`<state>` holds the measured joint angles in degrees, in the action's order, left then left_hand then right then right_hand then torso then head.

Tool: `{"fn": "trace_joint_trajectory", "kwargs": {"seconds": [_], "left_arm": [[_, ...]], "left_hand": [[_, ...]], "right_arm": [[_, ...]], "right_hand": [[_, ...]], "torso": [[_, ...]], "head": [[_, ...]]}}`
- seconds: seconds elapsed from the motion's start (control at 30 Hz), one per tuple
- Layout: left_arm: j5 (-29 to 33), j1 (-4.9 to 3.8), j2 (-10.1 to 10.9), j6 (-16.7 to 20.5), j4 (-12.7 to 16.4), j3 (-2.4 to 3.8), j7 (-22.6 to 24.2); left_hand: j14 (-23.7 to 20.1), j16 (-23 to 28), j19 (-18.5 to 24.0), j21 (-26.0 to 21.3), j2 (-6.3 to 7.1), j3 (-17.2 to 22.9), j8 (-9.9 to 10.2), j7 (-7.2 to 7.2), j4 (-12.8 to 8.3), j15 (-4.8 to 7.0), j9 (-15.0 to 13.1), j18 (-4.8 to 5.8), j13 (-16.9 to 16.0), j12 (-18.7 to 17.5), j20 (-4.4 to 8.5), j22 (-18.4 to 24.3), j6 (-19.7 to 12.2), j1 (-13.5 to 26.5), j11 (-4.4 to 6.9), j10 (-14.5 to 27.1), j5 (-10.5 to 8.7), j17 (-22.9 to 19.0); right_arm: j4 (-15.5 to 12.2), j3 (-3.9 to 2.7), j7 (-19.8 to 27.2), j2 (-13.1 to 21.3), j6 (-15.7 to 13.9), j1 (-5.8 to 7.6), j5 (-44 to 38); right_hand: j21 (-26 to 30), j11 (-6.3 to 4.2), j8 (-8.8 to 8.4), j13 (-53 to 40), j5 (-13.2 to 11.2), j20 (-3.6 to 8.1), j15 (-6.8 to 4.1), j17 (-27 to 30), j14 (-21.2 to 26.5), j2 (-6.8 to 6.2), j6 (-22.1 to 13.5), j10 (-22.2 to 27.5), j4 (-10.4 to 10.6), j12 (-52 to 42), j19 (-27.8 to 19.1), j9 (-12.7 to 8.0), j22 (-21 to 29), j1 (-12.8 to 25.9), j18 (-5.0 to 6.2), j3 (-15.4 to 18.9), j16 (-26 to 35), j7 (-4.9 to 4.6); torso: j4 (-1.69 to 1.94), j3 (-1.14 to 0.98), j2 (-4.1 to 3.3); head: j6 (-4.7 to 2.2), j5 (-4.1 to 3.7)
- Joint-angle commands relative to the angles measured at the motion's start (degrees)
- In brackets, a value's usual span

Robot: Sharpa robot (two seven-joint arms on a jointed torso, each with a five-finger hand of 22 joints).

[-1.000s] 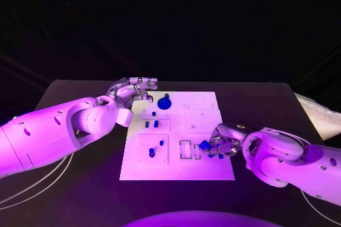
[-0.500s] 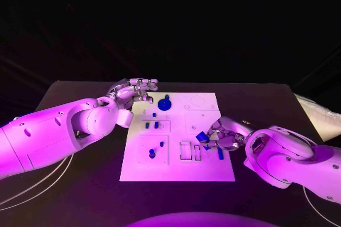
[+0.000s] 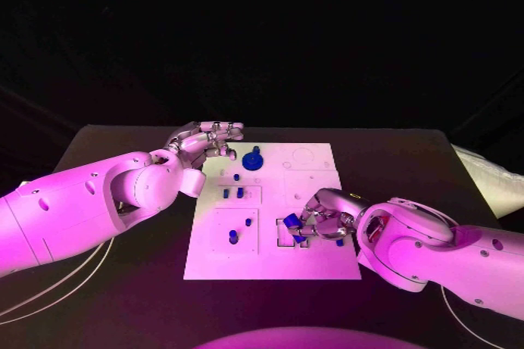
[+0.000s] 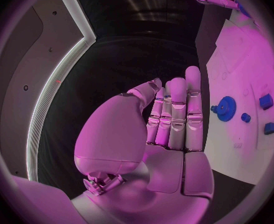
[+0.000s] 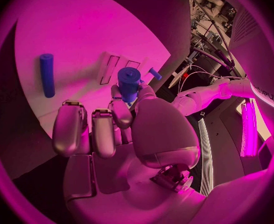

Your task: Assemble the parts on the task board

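Blue part [image 3: 293,223] in right hand [image 3: 324,219] fingertips.

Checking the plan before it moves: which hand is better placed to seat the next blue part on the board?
Probably the right hand: it holds a blue part above the task board. The left hand hangs open off the board's far corner.

Blue parts [image 3: 232,234]; white task board [image 3: 311,262]; black table [image 3: 120,288].
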<state>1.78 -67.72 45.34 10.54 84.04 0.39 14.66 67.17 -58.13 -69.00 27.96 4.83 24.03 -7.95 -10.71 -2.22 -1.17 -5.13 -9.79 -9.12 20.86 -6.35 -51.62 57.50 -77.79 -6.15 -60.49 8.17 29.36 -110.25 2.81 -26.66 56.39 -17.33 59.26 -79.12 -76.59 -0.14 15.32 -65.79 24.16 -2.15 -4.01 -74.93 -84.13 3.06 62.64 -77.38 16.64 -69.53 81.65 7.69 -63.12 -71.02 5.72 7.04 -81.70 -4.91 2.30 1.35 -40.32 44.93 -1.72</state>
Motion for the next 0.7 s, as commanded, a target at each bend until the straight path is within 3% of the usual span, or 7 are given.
{"fn": "trace_joint_trajectory", "kwargs": {"seconds": [0.03, 0.27, 0.37, 0.5, 0.53, 0.6, 0.7], "left_arm": [[-0.24, 0.01, -0.11, -1.13, 0.02, 0.03, 0.31], [-0.24, 0.01, -0.12, -1.15, 0.04, 0.03, 0.28], [-0.24, 0.01, -0.13, -1.16, 0.07, 0.03, 0.27], [-0.24, 0.01, -0.1, -1.14, 0.08, 0.03, 0.25], [-0.24, 0.01, -0.1, -1.13, 0.08, 0.03, 0.25], [-0.24, 0.01, -0.1, -1.12, 0.08, 0.03, 0.25], [-0.24, 0.01, -0.1, -1.14, 0.08, 0.03, 0.23]], "left_hand": [[-0.47, -0.32, -0.23, -0.38, -0.21, 0.09, -0.23, 0.09, -0.29, 0.02, 0.07, -0.6, -0.08, 0.12, -0.34, 0.05, -0.51, -0.28, 0.11, 0.44, 0.12, -0.09], [-0.47, -0.32, -0.23, -0.38, -0.21, 0.09, -0.23, 0.09, -0.29, 0.02, 0.07, -0.6, -0.08, 0.12, -0.34, 0.05, -0.51, -0.28, 0.11, 0.44, 0.12, -0.09], [-0.47, -0.32, -0.23, -0.38, -0.21, 0.09, -0.23, 0.09, -0.29, 0.02, 0.07, -0.6, -0.08, 0.12, -0.34, 0.05, -0.51, -0.28, 0.11, 0.44, 0.12, -0.09], [-0.47, -0.32, -0.23, -0.38, -0.21, 0.09, -0.23, 0.09, -0.29, 0.02, 0.07, -0.6, -0.08, 0.12, -0.34, 0.05, -0.51, -0.28, 0.11, 0.44, 0.12, -0.09], [-0.47, -0.32, -0.23, -0.38, -0.21, 0.09, -0.23, 0.09, -0.29, 0.02, 0.07, -0.6, -0.08, 0.12, -0.34, 0.05, -0.51, -0.28, 0.11, 0.44, 0.12, -0.09], [-0.47, -0.32, -0.23, -0.38, -0.21, 0.09, -0.23, 0.09, -0.29, 0.02, 0.07, -0.6, -0.08, 0.12, -0.34, 0.05, -0.51, -0.28, 0.11, 0.44, 0.12, -0.09], [-0.49, -0.35, -0.23, -0.4, -0.22, 0.07, -0.28, 0.08, -0.31, 0.01, 0.09, -0.6, -0.1, 0.22, -0.35, 0.06, -0.55, -0.26, 0.1, 0.52, 0.13, -0.14]], "right_arm": [[0.5, -0.01, -1.01, -0.67, 3.93, -0.27, 0.67], [1.09, -0.01, -1.13, -1.49, 3.79, -0.46, -0.27], [1.32, -0.01, -1.01, -1.67, 3.46, -0.48, -0.97], [1.53, -0.01, -0.64, -1.88, 2.67, -0.49, -1.35], [1.59, -0.01, -0.47, -1.97, 2.49, -0.5, -1.41], [1.65, -0.01, -0.21, -2.09, 2.29, -0.51, -1.47], [1.69, -0.01, 0.11, -2.21, 2.17, -0.53, -1.53]], "right_hand": [[-0.25, -0.41, 0.32, 0.07, -0.51, 0.32, -0.44, -0.65, -3.4, 0.22, 1.44, -0.19, -0.07, 0.35, 0.03, 2.54, 0.01, 0.64, -0.71, 0.47, -0.19, 1.1], [-0.08, -0.52, 0.61, 0.16, -0.84, 0.41, -0.53, -0.29, -3.32, 0.34, 1.62, -0.12, -0.04, 0.65, -0.08, 2.93, 0.32, 1.12, -0.65, 0.92, 0.04, 1.24], [0.04, -0.63, 0.91, 0.14, -2.44, 0.49, -0.62, -0.06, -3.25, 0.42, 1.63, -0.11, -0.03, 0.95, -0.16, 3.46, 0.46, 2.12, -0.64, 1.8, 0.24, 1.35], [0.27, -0.68, 1.31, 0.1, -8.33, 0.58, -0.68, 0.21, -3.2, 0.64, 1.4, -0.1, -0.04, 1.45, -0.29, 4.31, 0.77, 4.02, -0.59, 3.57, 0.47, 1.44], [0.41, -0.68, 1.43, 0.18, -12.44, 0.6, -0.67, 0.41, -3.16, 0.48, 1.29, -0.03, -0.14, 1.73, -0.35, 4.61, 0.97, 5.18, -0.56, 4.62, 0.62, 1.45], [0.51, -0.63, 1.6, 0.19, -16.8, 0.59, -0.68, 0.49, -3.16, 0.6, 1.1, 0.01, -0.03, 2.03, -0.39, 5.04, 1.08, 6.89, -0.55, 6.0, 0.71, 1.44], [0.63, -0.62, 1.74, 0.18, -20.41, 0.56, -0.65, 0.64, -3.14, 0.32, 0.84, 0.07, 0.05, 2.35, -0.45, 5.48, 1.22, 8.64, -0.52, 7.51, 0.84, 1.38]], "torso": [[0.0, 0.06, -0.05], [0.01, 0.05, -0.05], [0.04, 0.05, -0.08], [0.01, 0.02, -0.07], [-0.01, 0.04, -0.06], [-0.02, 0.04, -0.05], [-0.02, 0.03, -0.03]], "head": [[-0.01, 0.05], [0.01, 0.07], [0.04, 0.09], [0.13, 0.16], [0.12, 0.13], [0.12, 0.13], [0.1, 0.19]]}}
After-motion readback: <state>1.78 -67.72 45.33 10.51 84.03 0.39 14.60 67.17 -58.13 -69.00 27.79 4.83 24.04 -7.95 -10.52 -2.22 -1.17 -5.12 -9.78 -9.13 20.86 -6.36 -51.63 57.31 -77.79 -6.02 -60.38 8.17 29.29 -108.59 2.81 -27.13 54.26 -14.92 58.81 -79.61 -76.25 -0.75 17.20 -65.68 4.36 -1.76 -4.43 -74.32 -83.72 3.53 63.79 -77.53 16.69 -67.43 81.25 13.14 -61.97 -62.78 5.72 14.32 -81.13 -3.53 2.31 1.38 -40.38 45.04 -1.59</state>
